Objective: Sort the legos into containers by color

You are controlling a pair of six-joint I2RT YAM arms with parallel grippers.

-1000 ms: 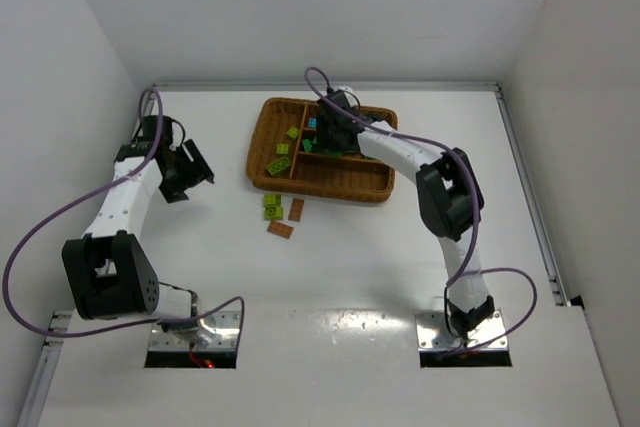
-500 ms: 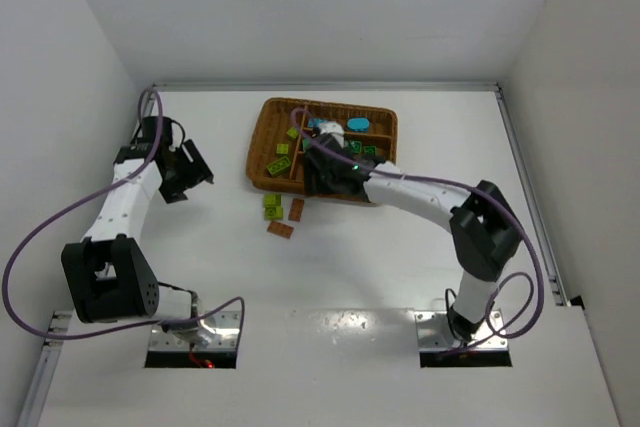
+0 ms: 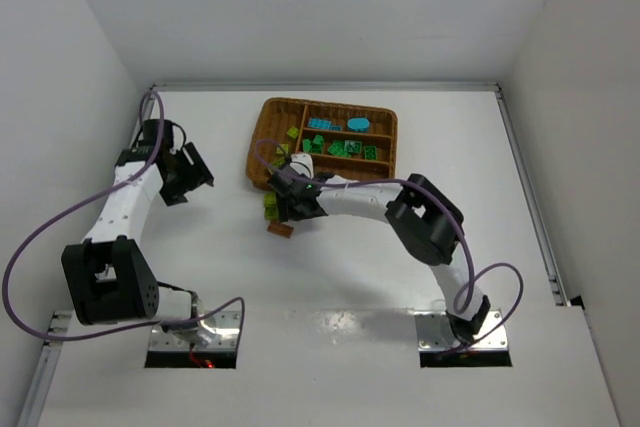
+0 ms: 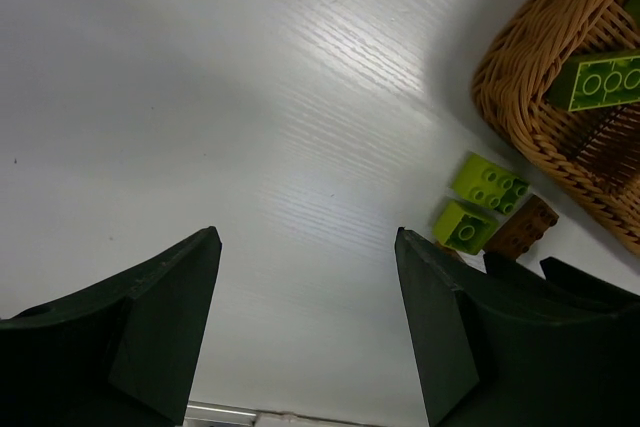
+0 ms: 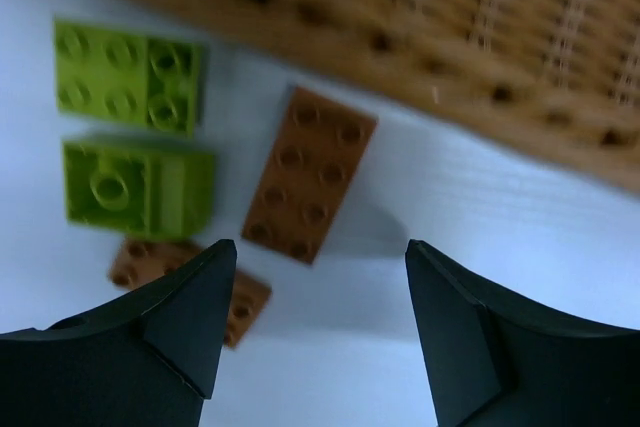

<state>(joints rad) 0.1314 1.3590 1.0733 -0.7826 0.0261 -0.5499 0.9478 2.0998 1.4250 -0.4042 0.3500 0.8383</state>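
The brown wicker tray (image 3: 385, 179) lies at the back middle. Its narrow sections hold cyan bricks (image 3: 320, 124) and dark green bricks (image 3: 345, 150); the tall left section holds yellow-green bricks (image 3: 292, 133). My right gripper (image 3: 290, 203) is open and empty, low over the loose bricks in front of the tray. In the right wrist view its jaws (image 5: 320, 247) stand just below a brown-orange brick (image 5: 308, 187), with two yellow-green bricks (image 5: 130, 72) (image 5: 135, 192) to the left and a second brown-orange brick (image 5: 185, 282) partly behind the left finger. My left gripper (image 3: 188, 173) is open and empty, left of the tray.
The tray's woven wall (image 5: 450, 47) runs just behind the loose bricks. The left wrist view shows bare white table between the fingers (image 4: 306, 237), and the tray corner (image 4: 530, 117) and the loose bricks (image 4: 490, 185) at the right. White walls enclose the table.
My right arm has swung out of the tray and down-left to the loose bricks on the table in front of it. The left arm has not moved.
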